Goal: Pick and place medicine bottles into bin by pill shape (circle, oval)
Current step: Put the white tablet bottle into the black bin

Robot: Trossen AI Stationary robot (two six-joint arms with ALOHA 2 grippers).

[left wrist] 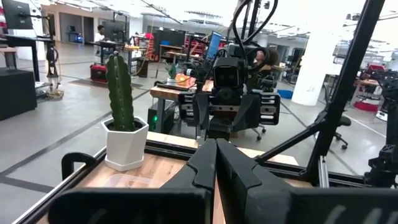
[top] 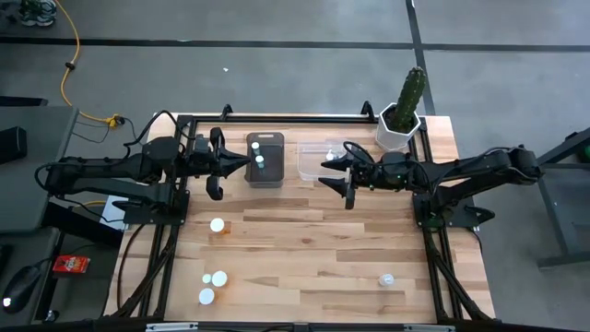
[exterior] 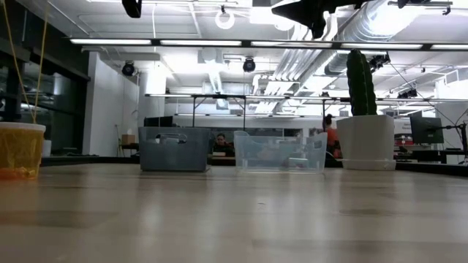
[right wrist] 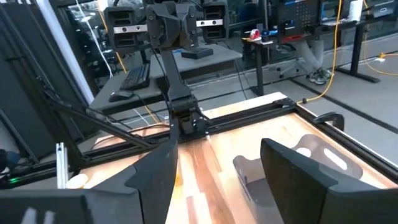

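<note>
Wooden table point(top: 313, 249) below you carries two bins at its far side, a dark grey bin point(top: 265, 159) holding two white-capped medicine bottles point(top: 259, 162) and a clear bin point(top: 315, 160) just beside it, with a potted cactus point(top: 406, 109) at the far right corner. Your left gripper point(top: 219, 163) hovers beside the grey bin with its fingers pressed together and empty, while your right gripper point(top: 343, 175) hangs at the clear bin's edge with fingers spread wide, holding nothing. Loose bottles stand near you: one point(top: 217, 224) mid-left, three point(top: 213, 284) front-left, one point(top: 387, 278) front-right.
</note>
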